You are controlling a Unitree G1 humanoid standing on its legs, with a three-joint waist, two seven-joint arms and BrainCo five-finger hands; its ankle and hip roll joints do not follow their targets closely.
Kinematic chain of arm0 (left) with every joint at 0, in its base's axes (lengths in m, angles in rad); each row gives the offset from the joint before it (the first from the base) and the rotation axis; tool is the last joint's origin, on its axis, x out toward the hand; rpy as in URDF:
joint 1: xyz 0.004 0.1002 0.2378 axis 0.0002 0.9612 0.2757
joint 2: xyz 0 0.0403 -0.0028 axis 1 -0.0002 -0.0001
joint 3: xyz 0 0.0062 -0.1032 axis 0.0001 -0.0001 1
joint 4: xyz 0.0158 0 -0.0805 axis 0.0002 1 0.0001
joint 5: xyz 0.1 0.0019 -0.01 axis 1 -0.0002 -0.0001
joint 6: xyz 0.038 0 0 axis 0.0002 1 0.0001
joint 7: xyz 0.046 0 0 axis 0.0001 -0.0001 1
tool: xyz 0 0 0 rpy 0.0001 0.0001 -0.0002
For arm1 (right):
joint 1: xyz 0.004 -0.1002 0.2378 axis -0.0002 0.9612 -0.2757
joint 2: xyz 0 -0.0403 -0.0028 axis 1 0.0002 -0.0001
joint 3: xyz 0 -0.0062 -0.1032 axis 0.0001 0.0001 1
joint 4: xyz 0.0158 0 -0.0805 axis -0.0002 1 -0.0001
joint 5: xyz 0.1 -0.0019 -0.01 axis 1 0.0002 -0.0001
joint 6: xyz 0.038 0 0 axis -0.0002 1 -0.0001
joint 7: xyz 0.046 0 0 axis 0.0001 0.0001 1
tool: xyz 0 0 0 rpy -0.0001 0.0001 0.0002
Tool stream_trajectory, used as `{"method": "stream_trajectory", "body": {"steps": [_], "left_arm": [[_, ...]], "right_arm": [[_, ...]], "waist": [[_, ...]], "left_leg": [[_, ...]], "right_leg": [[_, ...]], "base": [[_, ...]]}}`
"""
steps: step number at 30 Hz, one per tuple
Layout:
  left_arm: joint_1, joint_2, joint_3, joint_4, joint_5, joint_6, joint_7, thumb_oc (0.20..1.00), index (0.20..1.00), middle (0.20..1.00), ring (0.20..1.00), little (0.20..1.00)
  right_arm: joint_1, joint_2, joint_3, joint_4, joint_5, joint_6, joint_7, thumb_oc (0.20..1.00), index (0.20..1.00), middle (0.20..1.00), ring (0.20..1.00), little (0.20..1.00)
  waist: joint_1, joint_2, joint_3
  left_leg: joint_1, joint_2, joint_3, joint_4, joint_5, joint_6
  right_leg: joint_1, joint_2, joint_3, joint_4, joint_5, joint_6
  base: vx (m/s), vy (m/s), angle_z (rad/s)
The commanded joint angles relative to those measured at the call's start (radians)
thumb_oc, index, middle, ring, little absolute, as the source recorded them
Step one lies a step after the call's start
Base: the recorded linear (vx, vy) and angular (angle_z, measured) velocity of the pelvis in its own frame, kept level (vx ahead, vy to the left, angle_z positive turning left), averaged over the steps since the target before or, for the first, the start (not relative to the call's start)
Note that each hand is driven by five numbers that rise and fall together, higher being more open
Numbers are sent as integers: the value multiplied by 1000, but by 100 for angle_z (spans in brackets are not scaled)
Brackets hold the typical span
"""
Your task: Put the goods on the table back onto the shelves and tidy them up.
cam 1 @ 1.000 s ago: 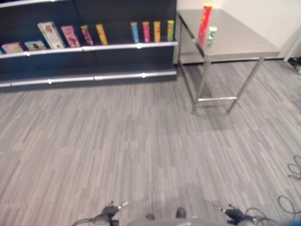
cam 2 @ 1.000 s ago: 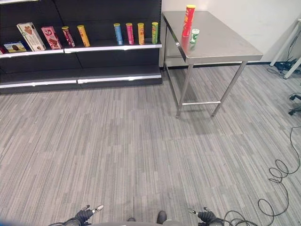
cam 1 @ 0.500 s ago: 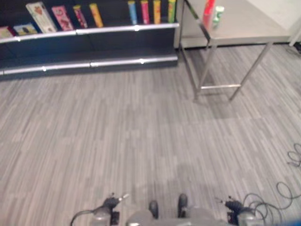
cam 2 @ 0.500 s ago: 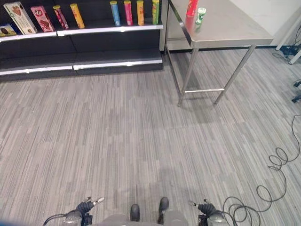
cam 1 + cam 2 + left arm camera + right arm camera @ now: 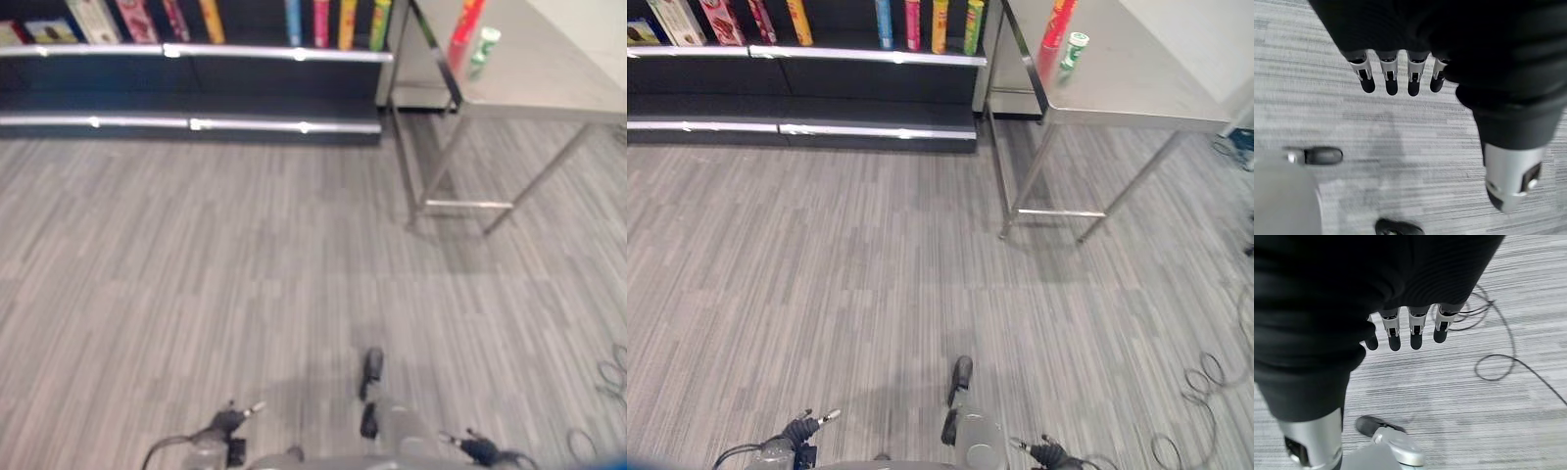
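Nearest the robot, the left hand (image 5: 1400,73) and the right hand (image 5: 1410,328) hang low at its sides over the grey floor (image 5: 823,274), fingers relaxed and straight, holding nothing. Farther off to the right stands the metal table (image 5: 1136,88), and on it a tall red tube (image 5: 1057,23) with a small green can (image 5: 1073,49) just beside it. Beyond on the left, the dark shelves (image 5: 823,54) carry boxes and a row of tubes (image 5: 926,23). This looks like the approach step; next, the robot needs to close on the table and reach for a tube.
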Motion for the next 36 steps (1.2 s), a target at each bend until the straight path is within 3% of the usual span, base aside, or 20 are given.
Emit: {"method": "stream_trajectory", "body": {"steps": [1, 4, 5, 6, 9, 11, 12, 15, 16, 17, 18, 19, 20, 24, 26, 30, 31, 32, 33, 36], "left_arm": [[-29, 59, 5, -16, -25, -27, -2, 1000, 1000, 1000, 1000, 1000], [-24, 59, -3, -44, -39, -25, 1, 1000, 1000, 1000, 1000, 1000], [-24, 60, -2, -44, -39, -25, 1, 1000, 1000, 1000, 1000, 1000], [-24, 60, 6, -69, -61, -22, 7, 1000, 1000, 1000, 1000, 1000], [-25, 55, 9, -69, -73, -23, 9, 1000, 1000, 1000, 1000, 1000], [-27, 51, 8, -62, -78, -23, 12, 1000, 1000, 1000, 1000, 1000], [-25, 46, 3, -61, -79, -24, 13, 1000, 1000, 1000, 1000, 1000], [-24, 43, 1, -58, -78, -25, 13, 1000, 1000, 1000, 1000, 1000], [-19, 40, 0, -54, -78, -23, 13, 1000, 1000, 1000, 1000, 1000], [-14, 40, -1, -52, -78, -26, 13, 1000, 1000, 1000, 1000, 1000], [-10, 39, -3, -54, -76, -25, 11, 1000, 1000, 1000, 1000, 1000], [-9, 40, -3, -55, -76, -25, 11, 1000, 1000, 1000, 1000, 1000], [-6, 39, -4, -50, -74, -25, 9, 1000, 1000, 1000, 1000, 1000], [4, 37, 3, -25, -61, -23, 5, 1000, 1000, 1000, 1000, 1000], [25, 34, 13, -5, -49, -22, 0, 1000, 1000, 1000, 1000, 1000], [24, 52, 21, 20, -36, -19, 4, 1000, 1000, 1000, 1000, 1000], [21, 56, 19, 20, -32, -19, 2, 1000, 1000, 1000, 1000, 1000], [9, 72, 11, 15, -23, -15, -1, 1000, 1000, 1000, 1000, 1000], [8, 71, 11, 15, -23, -15, -1, 1000, 1000, 1000, 1000, 1000], [-11, 93, 5, 5, -18, -8, 1, 1000, 1000, 1000, 1000, 1000]], "right_arm": [[-43, -13, 34, -20, -16, -19, -7, 1000, 1000, 1000, 1000, 1000], [-59, -25, 35, -49, 16, -35, -14, 1000, 1000, 1000, 1000, 1000], [-60, -24, 36, -48, 16, -35, -14, 1000, 1000, 1000, 1000, 1000], [-82, -32, 33, -51, 31, -35, -29, 1000, 1000, 1000, 1000, 1000], [-110, -41, 32, -51, 49, -35, -36, 1000, 1000, 1000, 1000, 1000], [-115, -41, 40, -50, 49, -31, -33, 1000, 1000, 1000, 1000, 1000], [-115, -40, 43, -44, 43, -31, -34, 1000, 1000, 1000, 1000, 1000], [-114, -41, 43, -41, 40, -31, -35, 1000, 1000, 1000, 1000, 1000], [-106, -41, 44, -36, 28, -30, -34, 1000, 1000, 1000, 1000, 1000], [-101, -41, 48, -32, 20, -30, -34, 1000, 1000, 1000, 1000, 1000], [-97, -40, 51, -28, 7, -30, -35, 1000, 1000, 1000, 1000, 1000], [-97, -40, 52, -28, 7, -30, -35, 1000, 1000, 1000, 1000, 1000], [-91, -39, 54, -19, -8, -31, -37, 1000, 1000, 1000, 1000, 1000], [-87, -33, 51, -15, -20, -29, -33, 1000, 1000, 1000, 1000, 1000], [-79, -20, 57, -6, -45, -25, -19, 1000, 1000, 1000, 1000, 1000], [-74, -6, 41, -7, -44, -20, -9, 1000, 1000, 1000, 1000, 1000], [-74, -7, 47, -5, -54, -20, -6, 1000, 1000, 1000, 1000, 1000], [-77, -11, 46, 0, -59, -14, -4, 1000, 1000, 1000, 1000, 1000], [-77, -11, 46, 0, -59, -14, -4, 1000, 1000, 1000, 1000, 1000], [-77, -12, 30, 2, -40, -12, -12, 1000, 1000, 1000, 1000, 1000]], "waist": [[13, -39, -6], [14, -33, -4], [10, -37, -7], [26, -48, 21], [54, -57, 53], [73, -65, 62], [87, -62, 65], [94, -61, 67], [107, -51, 59], [115, -36, 58], [126, -22, 52], [126, -24, 54], [146, -12, 50], [156, -15, 44], [171, -11, 7], [166, -42, -35], [165, -46, -37], [152, -55, -30], [153, -53, -32], [120, -34, -7]], "left_leg": [[3, -13, -1, 156, 62, -79], [-117, 22, 60, 463, 221, -136], [-122, 16, 56, 462, 225, -135], [-216, 49, 110, 657, 287, -125], [-310, 81, 182, 798, 258, -89], [-398, 61, 196, 771, 214, -74], [-451, 55, 205, 652, 191, -72], [-466, 45, 205, 569, 178, -71], [-488, 27, 200, 347, 200, -75], [-490, 18, 183, 229, 256, -84], [-516, 9, 166, 151, 307, -89], [-506, 6, 168, 139, 313, -89], [-533, -18, 145, 5, 354, -107], [-568, -14, 174, -10, 386, -124], [-525, -16, 138, -10, 411, -107], [-452, -55, 152, -3, 358, -61], [-434, -69, 154, -2, 342, -43], [-391, -108, 153, 2, 300, 1], [-393, -106, 153, 2, 301, 0], [-321, -131, 139, -6, 253, 45]], "right_leg": [[14, 0, 26, -66, -11, 45], [99, 28, 3, -82, -70, -13], [95, 22, 0, -81, -69, -12], [167, 36, -4, -100, -107, -46], [245, 53, 26, -120, -149, -69], [288, 49, 51, -129, -173, -67], [319, 43, 69, -135, -191, -55], [335, 38, 77, -138, -199, -48], [360, 34, 86, -139, -222, -33], [378, 45, 89, -139, -237, -27], [395, 60, 95, -139, -251, -30], [400, 57, 95, -139, -253, -29], [447, 73, 125, -139, -282, -29], [502, 68, 165, -139, -312, -16], [534, 46, 196, -120, -328, 3], [505, -50, 225, 9, -279, 65], [478, -70, 226, 75, -237, 80], [388, -120, 246, 288, -111, 99], [385, -118, 247, 286, -109, 99], [279, -147, 257, 550, 22, 69]], "base": [[540, -302, 59], [284, -200, 3], [246, -257, -16], [248, -234, -18], [290, -195, -11], [333, -31, -38], [280, 31, -42], [225, 73, -32], [342, 134, -40], [482, 180, -40], [276, 98, -6], [397, 129, 3], [260, 82, 7], [413, 179, -28], [486, 295, -81], [345, 285, -30], [310, 398, -11], [205, 306, -2], [179, 322, 6], [164, 279, 20]]}}
